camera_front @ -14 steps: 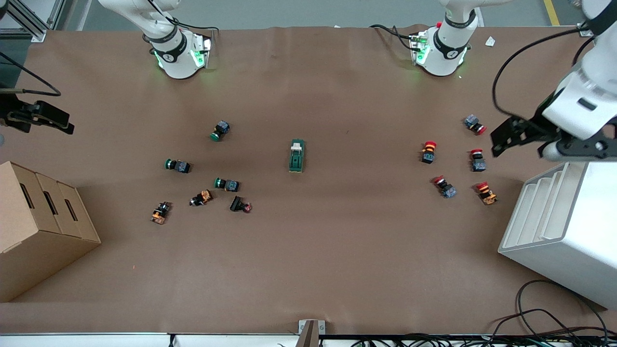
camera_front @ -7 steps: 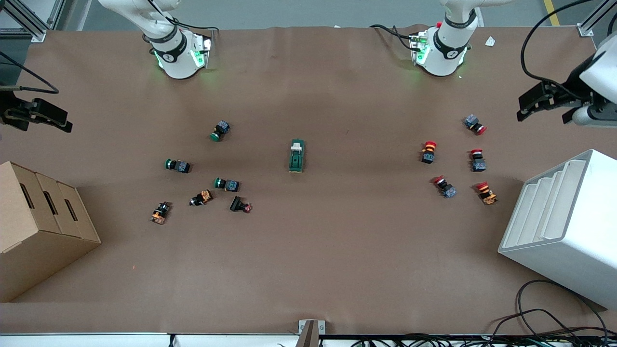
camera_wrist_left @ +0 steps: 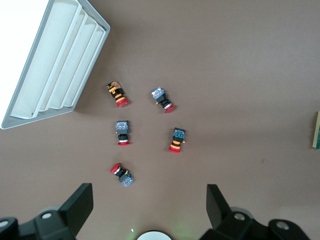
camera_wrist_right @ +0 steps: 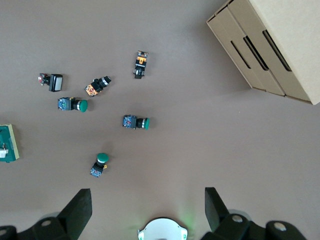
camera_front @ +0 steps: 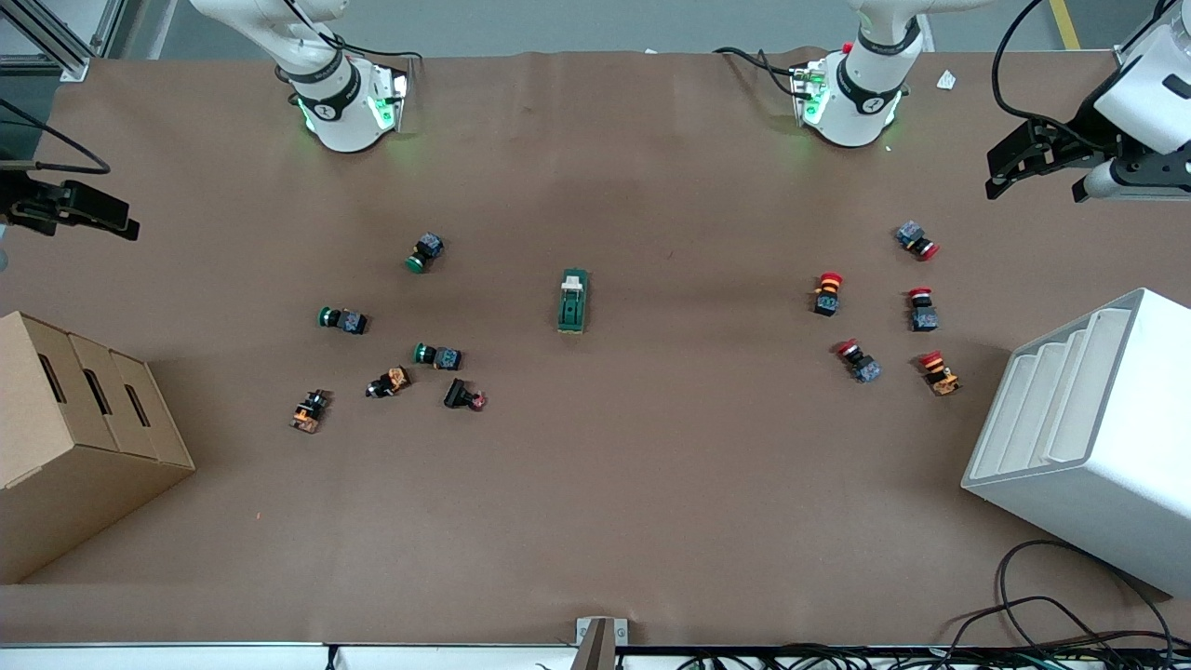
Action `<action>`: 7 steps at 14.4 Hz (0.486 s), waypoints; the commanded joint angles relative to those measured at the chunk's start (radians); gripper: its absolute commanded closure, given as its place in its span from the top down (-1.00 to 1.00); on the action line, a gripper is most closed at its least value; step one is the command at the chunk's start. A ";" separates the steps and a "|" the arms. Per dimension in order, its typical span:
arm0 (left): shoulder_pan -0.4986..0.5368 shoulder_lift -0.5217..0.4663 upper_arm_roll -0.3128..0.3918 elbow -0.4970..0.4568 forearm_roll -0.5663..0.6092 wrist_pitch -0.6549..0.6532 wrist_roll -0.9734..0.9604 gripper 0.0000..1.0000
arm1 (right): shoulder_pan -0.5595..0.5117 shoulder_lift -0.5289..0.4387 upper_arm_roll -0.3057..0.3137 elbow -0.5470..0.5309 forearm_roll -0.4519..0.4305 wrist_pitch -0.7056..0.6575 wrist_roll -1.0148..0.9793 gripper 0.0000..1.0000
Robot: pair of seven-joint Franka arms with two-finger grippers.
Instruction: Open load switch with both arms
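The load switch [camera_front: 573,301], a dark green block with a white lever piece at one end, lies in the middle of the table, untouched. It shows at the edge of the right wrist view [camera_wrist_right: 7,143] and the left wrist view [camera_wrist_left: 316,130]. My left gripper [camera_front: 1028,177] hangs open over the table's left arm end, well away from the switch, and holds nothing [camera_wrist_left: 149,200]. My right gripper [camera_front: 112,223] hovers open and empty [camera_wrist_right: 147,205] over the table's right arm end.
Several red-capped push buttons [camera_front: 875,312] lie toward the left arm's end, beside a white stepped rack [camera_front: 1089,419]. Green-capped and other buttons [camera_front: 400,344] lie toward the right arm's end, beside a cardboard box [camera_front: 74,437]. Cables [camera_front: 1070,623] trail at the front edge.
The left gripper has swung away from above the white rack toward its base's side of the table. The right gripper has drifted slightly the same way. The switch has not moved.
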 commanded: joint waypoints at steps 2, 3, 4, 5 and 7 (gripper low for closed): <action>0.001 0.005 0.002 0.017 -0.012 0.014 0.008 1.00 | -0.018 -0.069 0.012 -0.074 0.013 0.008 -0.003 1.00; 0.001 0.008 0.002 0.021 -0.012 0.014 0.003 1.00 | -0.016 -0.081 0.012 -0.090 0.015 0.009 -0.003 1.00; 0.001 0.009 0.002 0.022 -0.011 0.014 0.002 1.00 | -0.016 -0.095 0.012 -0.105 0.013 0.011 -0.003 1.00; -0.002 0.009 0.002 0.022 -0.011 0.014 0.002 1.00 | -0.015 -0.108 0.011 -0.119 0.015 0.011 -0.003 1.00; -0.004 0.014 0.002 0.022 -0.011 0.014 0.008 1.00 | -0.013 -0.131 0.011 -0.137 0.015 0.011 -0.003 1.00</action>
